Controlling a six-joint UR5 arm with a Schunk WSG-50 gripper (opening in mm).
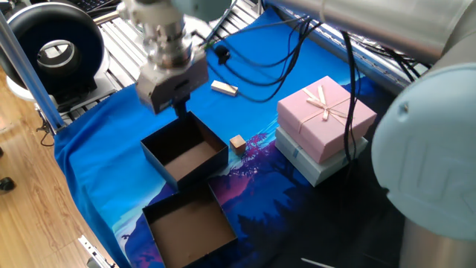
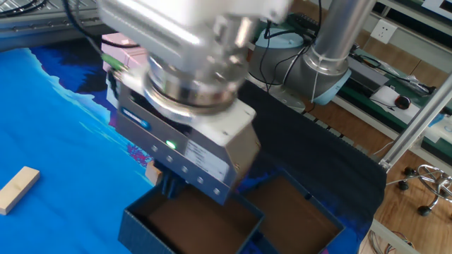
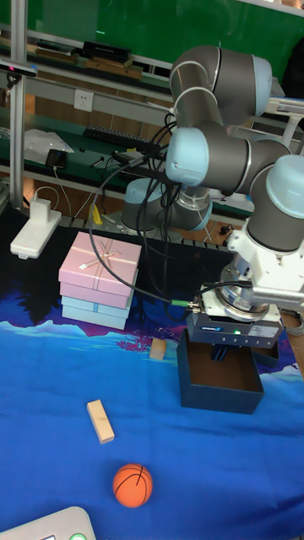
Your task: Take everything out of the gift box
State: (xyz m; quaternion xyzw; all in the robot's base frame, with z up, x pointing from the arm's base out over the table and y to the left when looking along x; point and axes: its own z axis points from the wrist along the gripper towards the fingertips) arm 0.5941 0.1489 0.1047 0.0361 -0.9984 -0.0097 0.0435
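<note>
The gift box (image 1: 186, 152) with black walls and a brown floor shows nothing inside; it also appears as the gift box (image 2: 189, 224) and gift box (image 3: 221, 377). My gripper (image 1: 180, 110) hangs just above its far rim, fingers close together with nothing between them, also seen as gripper (image 2: 169, 188) and gripper (image 3: 219, 351). On the blue cloth outside the box lie the tan cube (image 1: 237, 143), cube (image 3: 158, 348), the pale bar (image 1: 224, 88), bar (image 2: 18, 189), bar (image 3: 100, 420), and the orange ball (image 3: 133, 484).
A shallower brown-walled tray (image 1: 190, 223) sits right beside the gift box. A pink box with a bow (image 1: 325, 112) rests on a pale blue box at the back. Cables (image 1: 260, 71) trail across the cloth. A black round device (image 1: 56, 52) stands at the table's left end.
</note>
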